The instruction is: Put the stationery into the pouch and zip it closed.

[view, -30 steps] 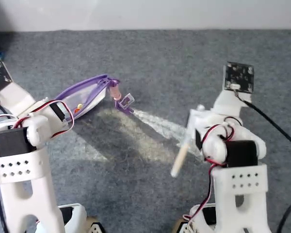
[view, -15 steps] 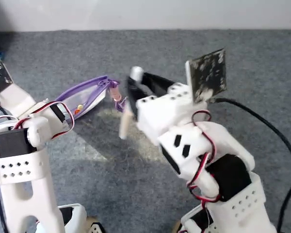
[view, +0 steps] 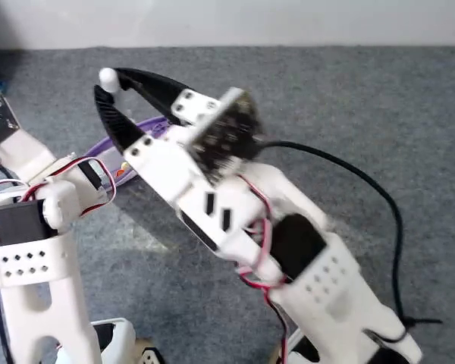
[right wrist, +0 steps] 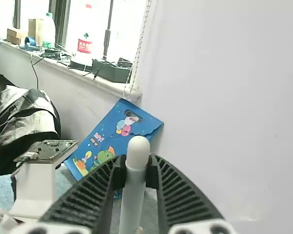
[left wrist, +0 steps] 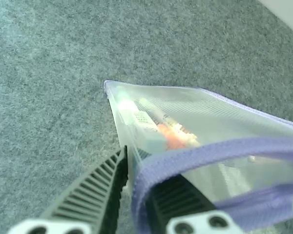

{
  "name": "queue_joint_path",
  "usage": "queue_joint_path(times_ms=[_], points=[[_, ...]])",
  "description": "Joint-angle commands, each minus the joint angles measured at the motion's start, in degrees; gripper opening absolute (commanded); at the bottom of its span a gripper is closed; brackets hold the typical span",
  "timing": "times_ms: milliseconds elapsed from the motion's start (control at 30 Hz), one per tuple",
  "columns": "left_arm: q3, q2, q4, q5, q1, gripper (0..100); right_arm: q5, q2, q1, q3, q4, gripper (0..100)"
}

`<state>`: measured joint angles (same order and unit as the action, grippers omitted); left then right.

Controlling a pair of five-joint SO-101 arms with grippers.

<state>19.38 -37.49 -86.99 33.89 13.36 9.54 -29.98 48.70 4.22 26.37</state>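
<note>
Where the pouch (left wrist: 219, 122) is: in the left claw's grip, a see-through sleeve with a purple band along one edge, held out over the counter. Whether its far corner touches the surface, I cannot tell.
Stationery (left wrist: 158, 134): small white and orange pieces lying inside the pouch, near its far corner.
Left claw (left wrist: 127, 161): closed tight on the pouch's near end, with one black ribbed finger on each side of the sheet.
Right claw (right wrist: 135, 165): nipped on a white stick (right wrist: 136, 146) with a rounded tip, which stands up between its two fingers. In the high view the claw is raised above the pouch.
Right arm (view: 235, 212): stretched slantwise from near right to far left, crossing over the pouch.
Left arm (view: 38, 227): at the near left, beside the pouch.
Counter (view: 349, 98): covered in grey, short-piled stuff like carpet, running back to the wall.
Cable (view: 364, 182): black, curving over the counter on the right.
Wall (view: 227, 23): plain white along the back.
Window (right wrist: 88, 29): bright, with a bead cord hanging at its edge.
Sill (right wrist: 63, 68): carries bottles, boxes and tangled leads.
Blue card (right wrist: 117, 141): printed with cartoon figures, leaning at the foot of the wall.
Circuit board (right wrist: 46, 148): sits on a white arm part, below the sill.
</note>
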Motion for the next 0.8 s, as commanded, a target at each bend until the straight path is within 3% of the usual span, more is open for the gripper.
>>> queue_joint_path(times_ms=[0, 433, 633, 767], points=[[-0.22, -0.35, 2.02, 0.62, 0.00, 1, 3.08, 3.21, 0.40, -2.64, -2.33, 0.7], [-0.22, -0.09, 2.02, 0.62, 0.18, 1, 11.08, 6.81, -3.47, 12.92, -6.64, 1.6], [-0.22, -0.18, 2.02, 0.62, 0.09, 1, 10.90, 6.11, -3.65, 13.27, -6.55, 24.6], [-0.13, -0.35, 2.02, 0.62, 0.09, 1, 10.90, 3.47, -3.74, 11.96, -3.03, 24.9]])
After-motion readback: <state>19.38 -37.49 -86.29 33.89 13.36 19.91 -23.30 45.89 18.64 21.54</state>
